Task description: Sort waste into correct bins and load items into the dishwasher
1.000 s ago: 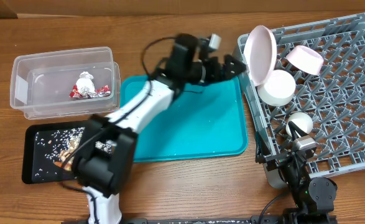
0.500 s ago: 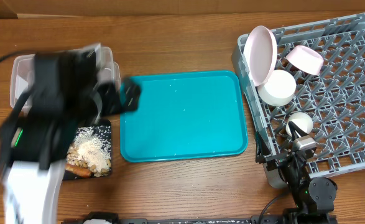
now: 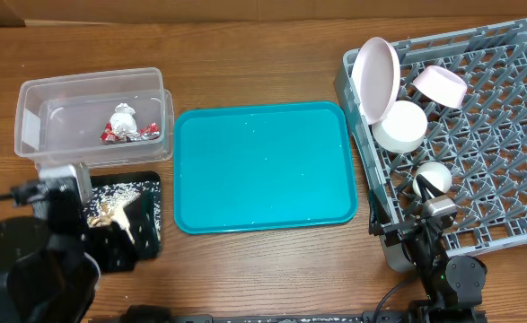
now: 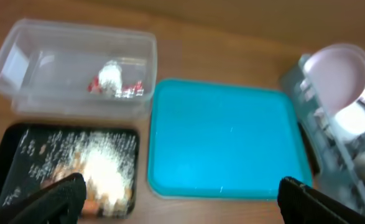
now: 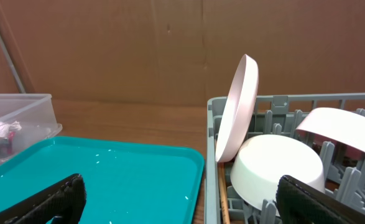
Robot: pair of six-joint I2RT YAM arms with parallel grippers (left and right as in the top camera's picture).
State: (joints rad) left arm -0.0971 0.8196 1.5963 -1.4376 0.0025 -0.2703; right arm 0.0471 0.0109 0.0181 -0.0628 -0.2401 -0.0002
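The clear tub [image 3: 30, 99] holds the foil ball [image 3: 123, 115] and the red-and-silver wrapper [image 3: 136, 134]. The black tray [image 3: 149, 193] holds beige scraps and rice [image 4: 104, 168], with an orange bit at their near edge, blurred. My left gripper [image 4: 182, 199] is open and empty, raised over the black tray [image 3: 92, 235]. The grey dish rack [image 3: 478, 170] holds the upright plate [image 3: 376, 76], three bowls [image 3: 399, 126] [image 3: 440, 85], and a thin wooden stick [image 5: 222, 199] along its left edge. My right gripper [image 5: 182, 199] is open and empty by the rack's front left corner.
The teal serving tray [image 3: 263, 166] lies between the bins and the rack, with a few rice grains on it. The left arm's body [image 3: 30, 278] fills the front left corner. The right arm's base [image 3: 447, 278] sits at the front edge below the rack.
My left arm has swung from over the teal tray's far edge back to the front left, and now hangs over the black tray. The right arm has not moved.
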